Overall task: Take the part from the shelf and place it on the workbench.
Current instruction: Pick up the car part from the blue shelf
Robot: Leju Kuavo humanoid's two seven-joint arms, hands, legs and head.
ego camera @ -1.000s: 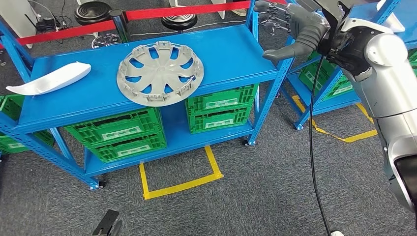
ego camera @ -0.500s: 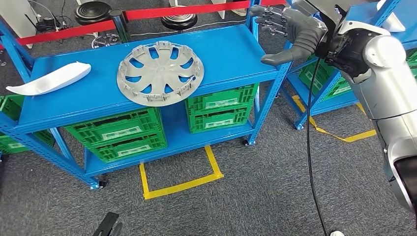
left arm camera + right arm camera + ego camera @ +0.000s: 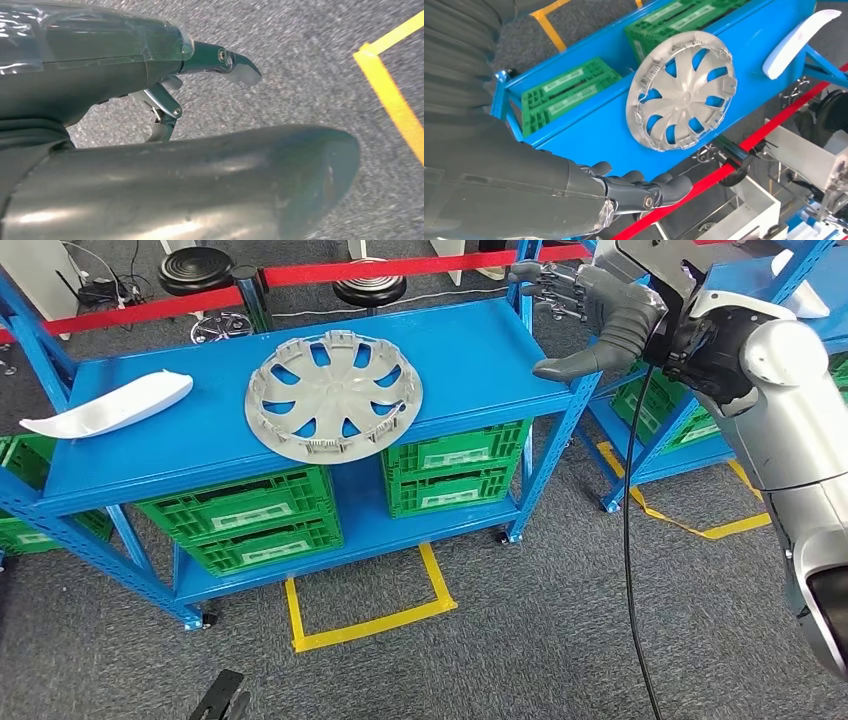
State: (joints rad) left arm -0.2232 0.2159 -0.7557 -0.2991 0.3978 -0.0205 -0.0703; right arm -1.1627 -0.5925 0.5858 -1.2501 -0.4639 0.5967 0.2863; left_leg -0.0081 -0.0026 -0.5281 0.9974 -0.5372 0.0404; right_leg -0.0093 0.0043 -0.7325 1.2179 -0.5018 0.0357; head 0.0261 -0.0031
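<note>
From the head view, the silver hubcap (image 3: 334, 397) lies flat on the top board of the blue shelf (image 3: 470, 350), near its middle. A white curved panel (image 3: 108, 405) lies on the same board, well apart from the hubcap toward the far end. Green crates (image 3: 452, 469) sit beneath. The right hand (image 3: 590, 315) hovers over the shelf's other end, fingers spread, holding nothing.

In the left wrist view, the left hand (image 3: 165, 95) hangs over grey carpet (image 3: 310, 65) beside yellow tape (image 3: 395, 100), fingers loosely apart, empty.

In the right wrist view, the hubcap (image 3: 681, 90) rests on the shelf (image 3: 614, 130), apart from the right hand's extended fingers (image 3: 644, 192).
</note>
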